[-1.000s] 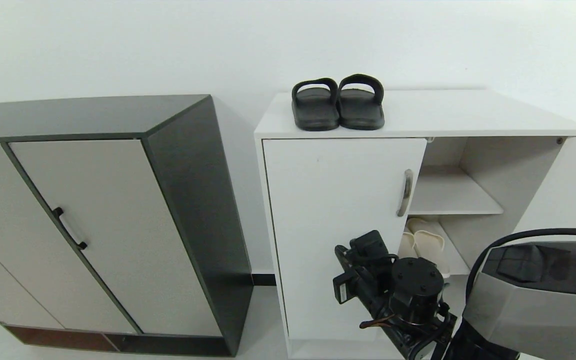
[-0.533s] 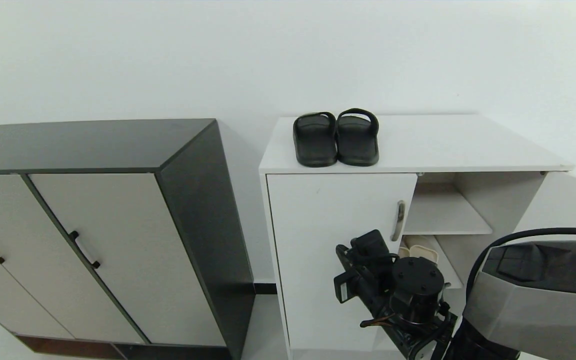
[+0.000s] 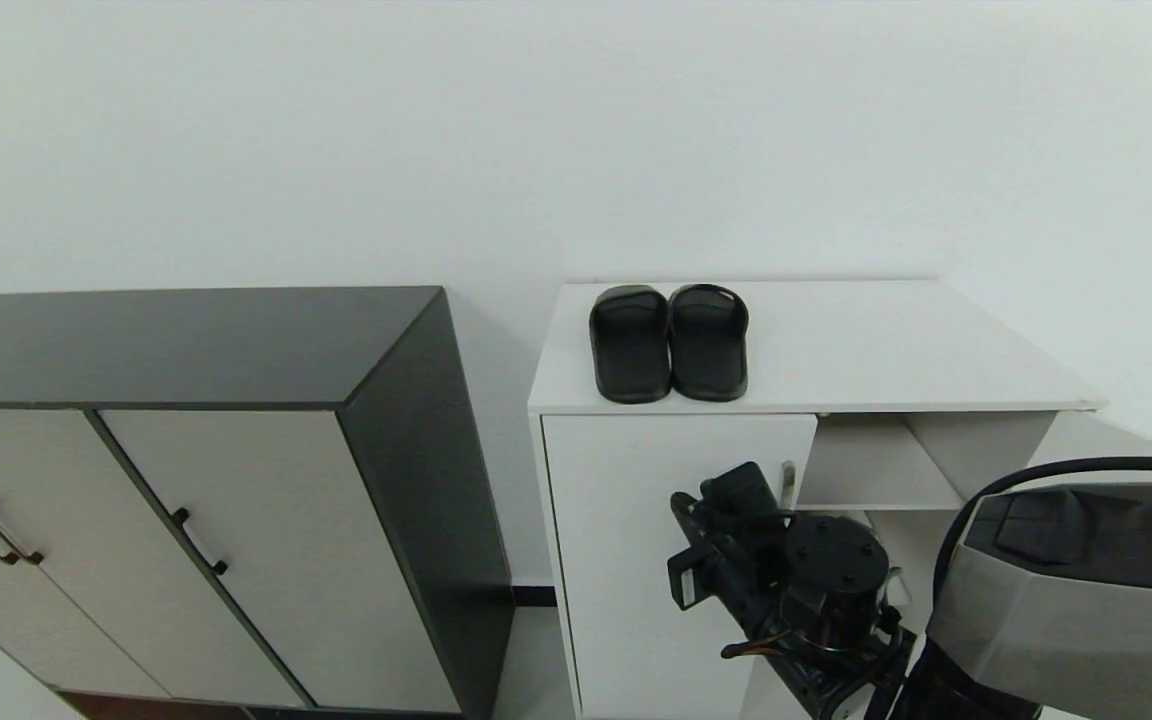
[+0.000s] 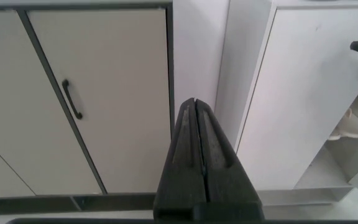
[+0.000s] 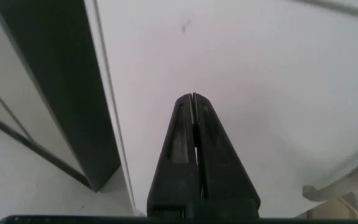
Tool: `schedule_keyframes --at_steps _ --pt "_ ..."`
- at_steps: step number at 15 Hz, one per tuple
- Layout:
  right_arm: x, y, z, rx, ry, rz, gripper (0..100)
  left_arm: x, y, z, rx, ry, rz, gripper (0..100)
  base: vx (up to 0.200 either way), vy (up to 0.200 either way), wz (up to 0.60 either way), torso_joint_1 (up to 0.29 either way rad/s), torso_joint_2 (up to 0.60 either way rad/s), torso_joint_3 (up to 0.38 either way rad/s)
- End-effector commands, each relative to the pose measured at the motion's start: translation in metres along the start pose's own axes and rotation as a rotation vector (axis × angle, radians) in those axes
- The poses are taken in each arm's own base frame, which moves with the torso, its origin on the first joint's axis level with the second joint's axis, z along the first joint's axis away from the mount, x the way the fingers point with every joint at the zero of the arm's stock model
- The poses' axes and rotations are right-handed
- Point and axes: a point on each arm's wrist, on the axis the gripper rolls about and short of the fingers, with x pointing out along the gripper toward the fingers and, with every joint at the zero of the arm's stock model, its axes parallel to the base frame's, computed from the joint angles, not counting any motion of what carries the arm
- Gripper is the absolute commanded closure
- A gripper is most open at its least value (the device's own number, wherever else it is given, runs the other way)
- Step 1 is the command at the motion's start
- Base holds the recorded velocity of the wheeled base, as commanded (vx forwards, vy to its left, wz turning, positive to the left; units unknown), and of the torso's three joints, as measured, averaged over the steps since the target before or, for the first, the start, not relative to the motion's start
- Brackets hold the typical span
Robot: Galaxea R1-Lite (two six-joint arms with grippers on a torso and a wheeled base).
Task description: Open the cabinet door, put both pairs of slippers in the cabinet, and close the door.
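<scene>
Before a plain white wall, the white wooden cabinet (image 3: 636,520) has its right compartment open, with pale slippers (image 4: 348,124) already inside. The black rubber slippers (image 3: 668,342) are yet to go in, sitting at its top's front-left edge. The left gripper (image 4: 195,106) and right gripper (image 5: 193,99) have their jaws pressed together, empty.

A home-like entryway is suggested. A white shoe cabinet (image 3: 866,350) topped with black slippers (image 3: 630,345) is set beside a dark cabinet (image 3: 186,345) against a bare white wall (image 3: 576,140)

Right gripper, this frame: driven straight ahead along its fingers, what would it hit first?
Most likely the white cabinet's closed door: the right gripper, fingers shut, points squarely at that panel with nothing between. How far off it is cannot be judged.
</scene>
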Motion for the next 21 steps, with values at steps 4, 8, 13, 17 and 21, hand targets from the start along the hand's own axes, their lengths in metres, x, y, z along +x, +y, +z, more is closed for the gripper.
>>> schedule_keyframes --at_steps 4,8,13,17,21 --pt "-0.001 0.001 -0.002 -0.004 0.006 0.01 100 0.0 0.0 0.0 0.0 0.0 0.0 100 0.0 0.0 0.0 0.233 -0.56 -0.322" --pt "0.004 0.003 -0.008 -0.082 0.014 0.0 100 0.0 0.0 0.0 0.0 0.0 0.002 100 0.0 0.0 0.15 0.24 -0.56 -0.302" --pt "-0.006 0.016 0.032 -0.055 0.052 -0.053 100 0.0 0.0 0.0 0.0 0.0 0.002 100 0.0 0.0 0.0 0.026 -0.04 -0.027" --pt "-0.034 0.011 0.094 0.088 0.209 -0.034 100 0.0 0.0 0.0 0.0 0.0 0.002 100 0.0 0.0 0.0 0.0 0.0 0.0" --pt "-0.028 0.013 0.126 0.18 0.253 -0.239 100 0.0 0.0 0.0 0.0 0.0 0.002 100 0.0 0.0 0.0 0.0 0.0 0.0"
